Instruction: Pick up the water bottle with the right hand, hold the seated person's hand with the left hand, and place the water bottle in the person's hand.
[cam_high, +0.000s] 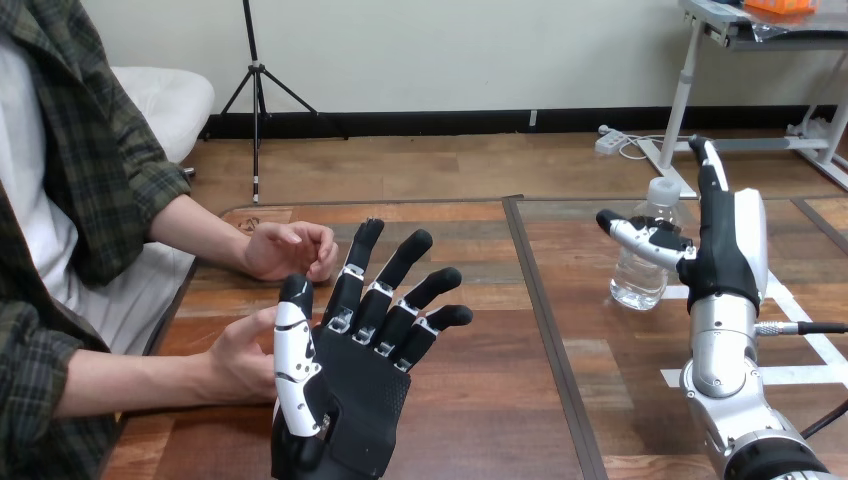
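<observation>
Water bottle (645, 255): upright on the desk (480, 400), right of centre of the frame, cap on.

Right hand (722, 245): at the right of the frame, just beside the water bottle on its right. Its fingers (712, 170) are straight and point upward, held together. The thumb (635, 232) reaches left across the front of the bottle's upper part; contact cannot be determined.

Left hand (350, 385): lower centre-left, palm showing, fingers slightly bent and spread apart, clamped on nothing.

Person's lower hand (238, 358): on the desk at lower left, just beside the left hand's thumb side.

Person's upper hand (290, 250): loosely curled, above the left hand in the frame and apart from it.
</observation>
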